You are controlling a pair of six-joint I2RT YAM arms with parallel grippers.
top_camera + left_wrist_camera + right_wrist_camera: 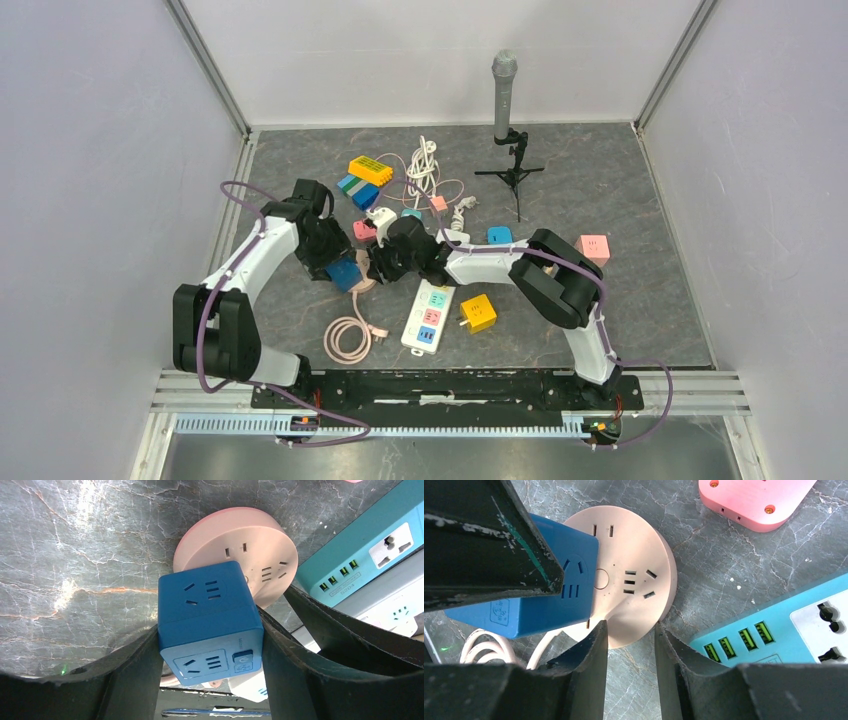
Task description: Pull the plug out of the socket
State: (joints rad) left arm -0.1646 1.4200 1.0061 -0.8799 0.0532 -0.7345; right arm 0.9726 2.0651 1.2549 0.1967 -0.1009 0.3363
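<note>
blue cube adapter (210,610), apparently plugged into the pink round socket (250,540) on the counter (75,555), is clamped by its flat sides in the left tool (210,645); hard slick plastic, likely best pulled straight off, with the socket's rim seen at the tips of the half-closed right tool (631,630), grip there not confirmed.

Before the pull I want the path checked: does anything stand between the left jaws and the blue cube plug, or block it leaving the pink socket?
Nothing visible does. The left gripper clamps the blue cube plug; the right gripper sits at the rim of the pink socket, beside the cube.
</note>
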